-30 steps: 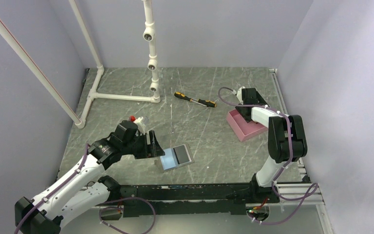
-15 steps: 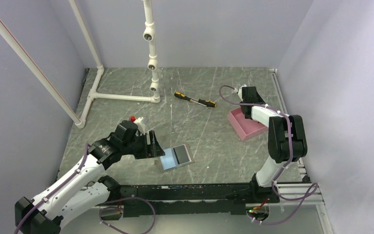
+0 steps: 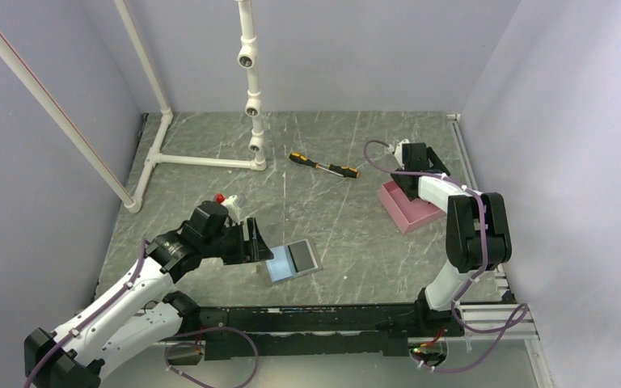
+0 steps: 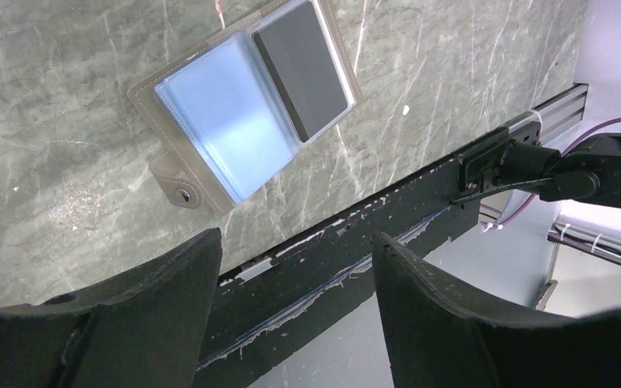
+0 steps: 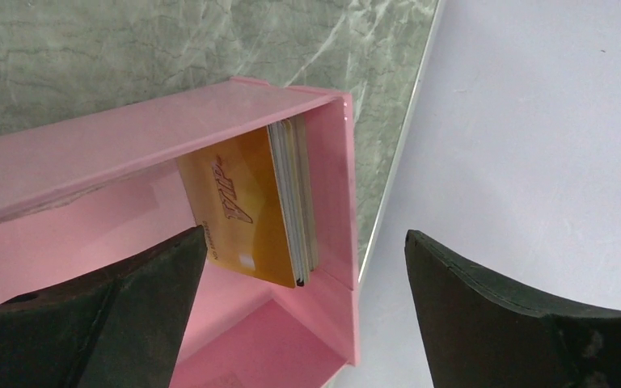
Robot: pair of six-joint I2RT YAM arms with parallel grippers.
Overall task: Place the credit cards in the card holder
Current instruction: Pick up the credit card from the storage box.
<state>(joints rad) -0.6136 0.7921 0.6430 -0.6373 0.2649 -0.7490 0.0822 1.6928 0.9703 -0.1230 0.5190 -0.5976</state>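
Left gripper [image 4: 291,242]: released, jaws spread with nothing between them; hangs low over the table beside the holder's left edge, not touching it.
Card holder [image 4: 242,137]: lies open and flat near the front rail; pale blue sleeve on the left leaf, a dark card [image 4: 301,69] already seated in the right leaf.
Risk at holder: nothing pins it down. A card pushed at the sleeve mouth is likely to skate the whole wallet across the stone, or to fold a leaf shut.
Risk at sleeve: the clear pocket looks flat and closed, so a card's corner may ride over the top instead of entering.
Right gripper [image 5: 303,238]: released, jaws spread wide; poised above the tray's far corner, gripping nothing.
Pink tray [image 5: 129,145]: stands on the right side of the table, well apart from the holder.
Credit cards [image 5: 293,194]: a stack on edge, leaning against the tray's end wall, the orange card [image 5: 238,210] facing outward.
Risk at stack: the cards are packed tight, so closing on them may lift several at once or none. One finger has little room between the stack and the wall, and a nudge could topple the cards flat or shove the tray.
Writing, holder: none visible.
Writing, orange card: slanted reddish lettering, perhaps a payment logo, with a small pale patch below it; too skewed to read with confidence.
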